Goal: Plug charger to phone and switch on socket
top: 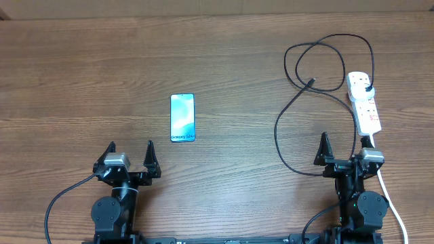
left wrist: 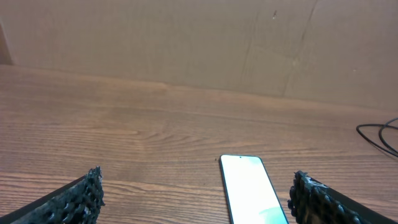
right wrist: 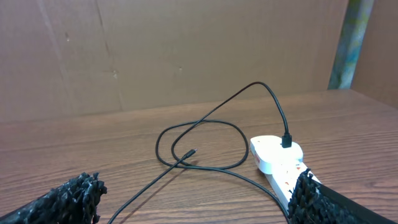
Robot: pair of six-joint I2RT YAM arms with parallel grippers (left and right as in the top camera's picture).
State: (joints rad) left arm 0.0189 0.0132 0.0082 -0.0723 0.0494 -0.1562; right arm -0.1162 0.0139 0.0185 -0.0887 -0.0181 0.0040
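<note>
Phone (top: 182,117) lies flat and face up on the table (top: 68,68), left of the middle, about midway between the far and near edges. Its screen is lit pale blue and its long sides run from far to near. Nothing touches it. The left gripper (top: 131,146) hangs just nearer the near edge than the phone and a little toward the left edge, with its fingers spread wide apart and nothing between them. In the left wrist view the phone's near part sits between the two fingertips, closer to the right one.

The charger (top: 277,132) sprawls over the right half of the tabletop in loose black loops. Its plug adapter (top: 366,87) stands in the far end of the socket (top: 364,102), and its connector tip (top: 311,83) rests loose on the wood, well apart from the phone. The socket is a white strip lying near the right edge, lengthwise from far to near. Its white cord (top: 393,203) trails off toward the near right corner. How its red switches are set cannot be told.

The right gripper (top: 346,144) hovers at the strip's near end, fingers parted and empty, with the cable passing under it.
</note>
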